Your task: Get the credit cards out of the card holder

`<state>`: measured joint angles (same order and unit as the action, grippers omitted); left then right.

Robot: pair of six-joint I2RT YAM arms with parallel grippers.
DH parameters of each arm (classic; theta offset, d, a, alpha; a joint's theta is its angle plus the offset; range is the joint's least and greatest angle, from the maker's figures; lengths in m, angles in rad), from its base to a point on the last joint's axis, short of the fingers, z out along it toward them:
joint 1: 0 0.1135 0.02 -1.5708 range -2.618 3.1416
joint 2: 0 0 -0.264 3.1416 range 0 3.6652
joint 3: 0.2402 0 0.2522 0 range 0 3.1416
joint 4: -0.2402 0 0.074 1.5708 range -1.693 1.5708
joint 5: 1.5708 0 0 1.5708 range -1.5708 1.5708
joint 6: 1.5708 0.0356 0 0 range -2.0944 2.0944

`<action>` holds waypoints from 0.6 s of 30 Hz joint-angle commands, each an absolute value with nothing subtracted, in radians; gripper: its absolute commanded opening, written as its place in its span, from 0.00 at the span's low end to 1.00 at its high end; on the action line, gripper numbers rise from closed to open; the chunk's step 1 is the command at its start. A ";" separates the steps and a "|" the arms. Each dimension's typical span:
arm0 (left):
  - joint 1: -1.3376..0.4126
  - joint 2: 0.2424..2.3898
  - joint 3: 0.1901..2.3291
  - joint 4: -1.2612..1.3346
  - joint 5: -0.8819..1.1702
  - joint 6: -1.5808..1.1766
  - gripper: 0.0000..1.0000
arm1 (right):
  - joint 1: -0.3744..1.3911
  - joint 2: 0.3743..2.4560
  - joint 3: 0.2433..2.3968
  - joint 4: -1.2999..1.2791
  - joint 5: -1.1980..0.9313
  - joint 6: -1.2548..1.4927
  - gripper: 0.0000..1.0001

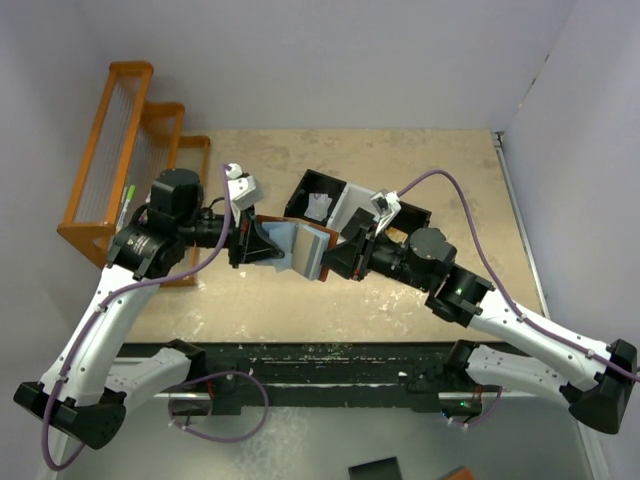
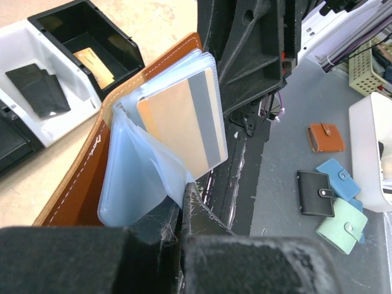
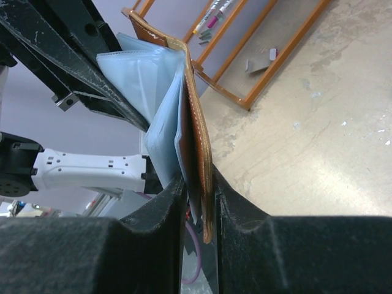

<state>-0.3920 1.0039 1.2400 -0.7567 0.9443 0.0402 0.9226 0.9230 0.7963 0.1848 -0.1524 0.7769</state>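
Card holder [image 1: 300, 245] was up off the worktop [image 1: 300, 300], held open between both grippers, just near side of the tray [image 2: 18, 43]. One gold-orange card [image 2: 184, 125] sat in a clear sleeve [image 2: 131, 184], stripe side toward my left wrist camera. My right gripper [image 3: 197, 199] was pinched on the brown cover's edge, with some sleeve leaves apparently caught in the bite. My left gripper [image 2: 184, 205] was pressed together on the lower edge of a sleeve leaf, not on the card itself. The tray held black cards [image 2: 37, 92] in the white bin and a gold card [image 2: 95, 64] in the black one. Risks as I judged them: thin slick plastic could slip out of the left pinch. Pulling on the sleeve instead of the card could tear the leaf or yank the holder from the right grip. With the sleeves fanned mid-air, a loosened card could drop to the worktop and miss the tray. Couldn't tell if other sleeves held more cards.
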 commanded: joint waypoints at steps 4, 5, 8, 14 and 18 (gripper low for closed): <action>-0.380 0.999 1.291 -0.693 1.033 -0.003 0.00 | 0.923 0.920 0.816 0.223 -0.164 0.788 0.27; -0.380 0.999 1.291 -0.691 1.034 -0.005 0.00 | 0.923 0.922 0.820 0.222 -0.166 0.788 0.29; -0.377 0.999 1.288 -0.690 1.029 -0.008 0.00 | 0.923 0.922 0.817 0.240 -0.187 0.788 0.33; -0.375 1.001 1.297 -0.693 1.014 0.001 0.00 | 0.923 0.922 0.800 0.314 -0.238 0.810 0.17; -0.375 0.997 1.300 -0.716 0.885 0.061 0.00 | 0.923 0.907 0.818 0.293 -0.197 0.797 0.00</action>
<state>-0.3801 1.0058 1.2522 -0.7429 0.9821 0.0059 0.9226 0.9230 0.7959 0.2325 -0.2035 0.7990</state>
